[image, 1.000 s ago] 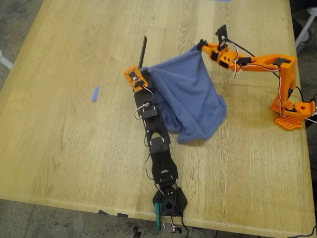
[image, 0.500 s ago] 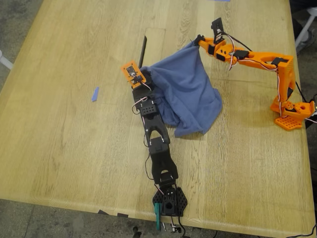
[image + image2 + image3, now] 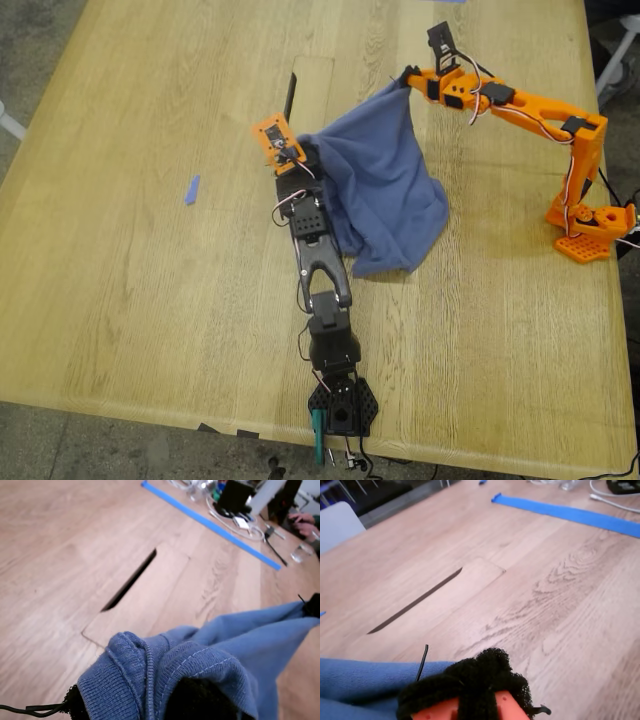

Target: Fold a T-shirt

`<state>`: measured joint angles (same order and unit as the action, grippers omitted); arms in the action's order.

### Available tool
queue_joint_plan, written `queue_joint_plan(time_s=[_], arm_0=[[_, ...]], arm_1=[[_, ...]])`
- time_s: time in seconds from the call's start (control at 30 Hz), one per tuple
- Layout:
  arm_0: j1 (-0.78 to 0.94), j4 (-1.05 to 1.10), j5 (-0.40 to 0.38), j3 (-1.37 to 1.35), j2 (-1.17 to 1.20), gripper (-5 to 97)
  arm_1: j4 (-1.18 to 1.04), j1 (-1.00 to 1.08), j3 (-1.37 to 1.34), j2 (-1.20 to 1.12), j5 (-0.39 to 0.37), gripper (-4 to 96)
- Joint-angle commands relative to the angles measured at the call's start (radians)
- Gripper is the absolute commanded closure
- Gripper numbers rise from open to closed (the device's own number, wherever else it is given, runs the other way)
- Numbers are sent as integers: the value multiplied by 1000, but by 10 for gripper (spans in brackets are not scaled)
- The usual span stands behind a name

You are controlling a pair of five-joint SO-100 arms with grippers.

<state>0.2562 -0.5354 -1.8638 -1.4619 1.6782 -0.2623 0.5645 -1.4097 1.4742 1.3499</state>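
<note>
Wide oak bench (image 3: 150, 250) under everything, with a slotted panel (image 3: 142, 597) set into it just beyond both sets of jaws. The T-shirt (image 3: 380, 195) hangs stretched between the two arms, one edge lifted high, the lower bulk sagging onto the bench below them. My first gripper (image 3: 300, 152), on the black arm, has its jaws pinching a bunched, stitched hem (image 3: 165, 672). My second gripper (image 3: 408, 82), on the orange arm, has its padded jaws pressed onto the opposite corner. Well off to the side of my first gripper, a small blue tape scrap (image 3: 192, 189).
</note>
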Motion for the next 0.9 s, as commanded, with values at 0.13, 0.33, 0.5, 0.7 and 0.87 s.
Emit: queue_joint_plan(time_s=[0.13,0.33,0.5,0.7,0.87], arm_0=[[-49,-202,-5,-60,399,918],[-129,-367,-11,-132,554,918],[-186,-423,-12,-153,612,918],[-299,-518,-17,-238,718,918],[-439,-583,-29,-307,785,918]], arm_1=[[-178,-38,-2,212,0,916],[-356,-107,-141,403,-3,916],[-431,-152,-272,557,-3,916],[-525,-196,-359,701,-2,916],[-595,-233,-453,821,-3,916]])
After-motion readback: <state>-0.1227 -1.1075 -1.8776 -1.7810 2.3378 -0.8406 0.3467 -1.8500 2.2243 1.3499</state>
